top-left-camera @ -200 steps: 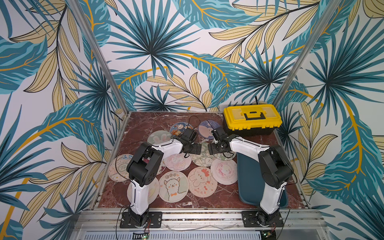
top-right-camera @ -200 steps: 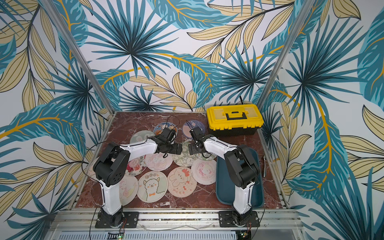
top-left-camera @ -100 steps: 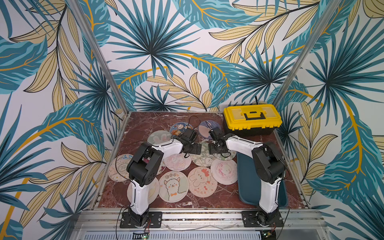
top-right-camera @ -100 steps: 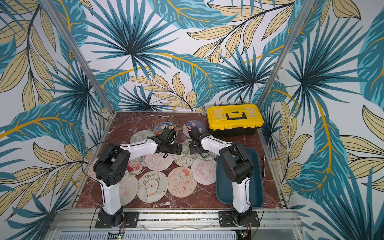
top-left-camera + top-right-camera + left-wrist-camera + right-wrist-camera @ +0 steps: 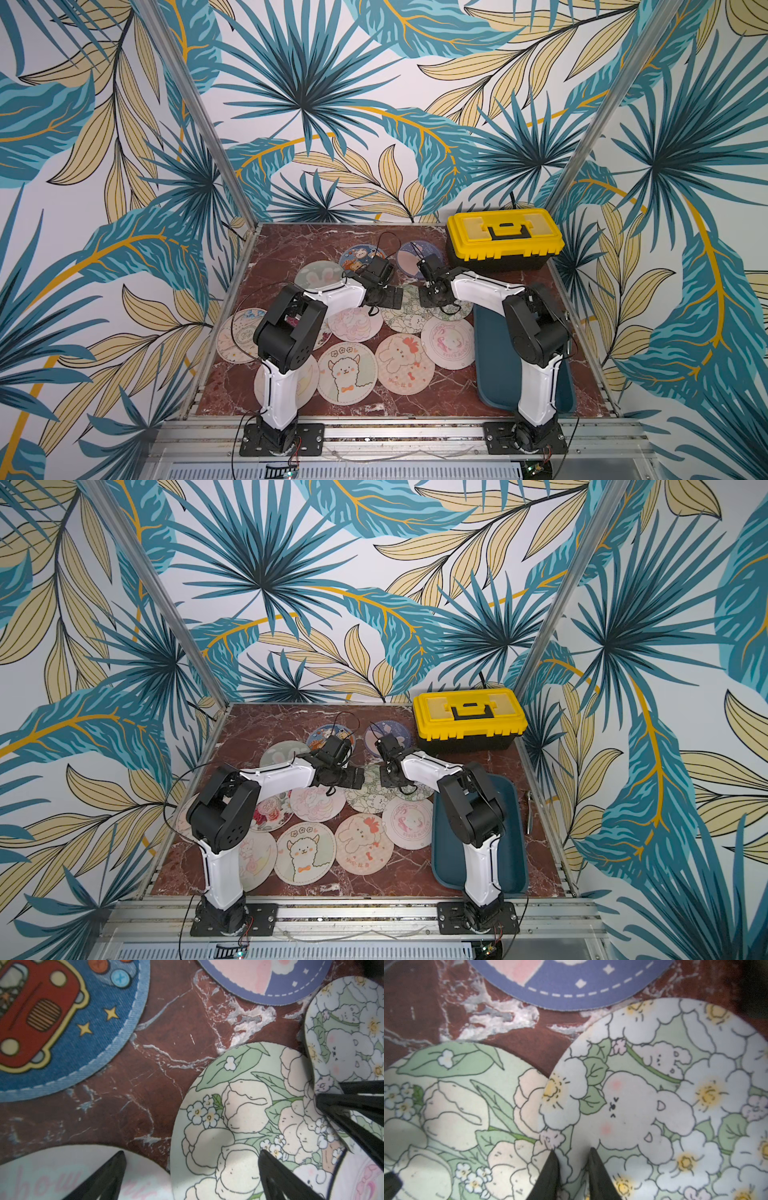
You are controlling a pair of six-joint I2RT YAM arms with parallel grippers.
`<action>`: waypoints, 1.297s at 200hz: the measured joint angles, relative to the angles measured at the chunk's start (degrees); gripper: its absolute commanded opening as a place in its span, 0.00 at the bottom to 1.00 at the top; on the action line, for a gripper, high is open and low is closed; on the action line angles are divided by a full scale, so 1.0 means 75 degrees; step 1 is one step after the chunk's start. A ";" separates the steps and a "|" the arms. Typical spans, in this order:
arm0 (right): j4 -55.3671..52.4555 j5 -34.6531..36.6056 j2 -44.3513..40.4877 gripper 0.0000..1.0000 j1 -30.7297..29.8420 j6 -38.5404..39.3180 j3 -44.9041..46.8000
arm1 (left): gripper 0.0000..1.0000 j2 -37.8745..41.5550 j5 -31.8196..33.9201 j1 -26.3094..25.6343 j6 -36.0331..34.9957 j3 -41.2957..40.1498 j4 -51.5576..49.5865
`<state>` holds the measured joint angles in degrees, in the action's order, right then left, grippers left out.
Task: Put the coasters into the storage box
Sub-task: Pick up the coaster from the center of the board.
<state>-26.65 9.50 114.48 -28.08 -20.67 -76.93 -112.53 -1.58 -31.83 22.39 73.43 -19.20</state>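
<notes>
Right wrist view shows the right gripper pinching the rim of the bunny-and-daisy coaster, which overlaps the tulip coaster, while the left gripper stands spread wide over that tulip coaster and the teal storage box lies beside the right arm.

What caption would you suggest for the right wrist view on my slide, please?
Right gripper closed on the edge of the bunny coaster, which overlaps the tulip coaster on the marble table.

A cream coaster bears pink letters "how".
</notes>
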 measured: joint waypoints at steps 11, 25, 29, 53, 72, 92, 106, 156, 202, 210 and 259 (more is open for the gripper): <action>-0.0003 0.0044 0.0000 0.01 0.0020 0.0067 0.0000 | 1.00 0.0000 0.0023 0.0000 0.0000 0.0000 0.0000; 0.0000 0.0058 -0.0003 0.00 0.0052 0.0026 0.0003 | 0.99 0.0000 0.0052 0.0000 0.0003 0.0000 -0.0003; 0.0000 0.0076 -0.0003 0.00 0.0052 0.0029 0.0003 | 0.99 0.0000 0.0055 0.0000 0.0003 0.0000 -0.0003; 0.0096 0.0163 -0.0079 0.00 0.0041 0.0044 0.0093 | 1.00 0.0000 0.0102 0.0000 0.0003 0.0000 -0.0015; 0.0149 0.0204 -0.0254 0.00 0.0044 0.0085 0.0172 | 0.99 0.0000 0.0131 0.0000 0.0000 0.0000 -0.0023; 0.0146 0.0283 -0.0562 0.00 0.0044 0.0163 0.0175 | 1.00 0.0003 0.0157 0.0000 -0.0006 0.0003 -0.0026; 0.0143 0.0329 -0.0860 0.00 0.0052 0.0219 0.0175 | 0.99 0.0006 0.0160 0.0000 -0.0006 0.0020 -0.0047; -0.0210 0.0259 -0.1891 0.00 0.0052 0.0478 0.0006 | 1.00 0.0568 0.0143 0.0000 -0.0003 0.0041 0.0026; -0.0752 0.0152 -0.2873 0.00 0.0050 0.0618 0.0009 | 1.00 0.1708 0.0003 0.0000 0.0009 -0.0134 0.0606; -0.0851 0.0154 -0.3051 0.00 0.0050 0.0618 0.0015 | 1.00 0.1871 -0.0058 0.0000 -0.0003 -0.0181 0.0699; -0.1311 0.0326 -0.4348 0.00 0.0050 0.0606 0.0239 | 1.00 0.2384 -0.0335 -0.0061 -0.0181 -0.0487 0.1107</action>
<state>-36.49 11.94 81.87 -27.70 -16.12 -75.13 -94.65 -4.10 -32.29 21.04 69.78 -10.90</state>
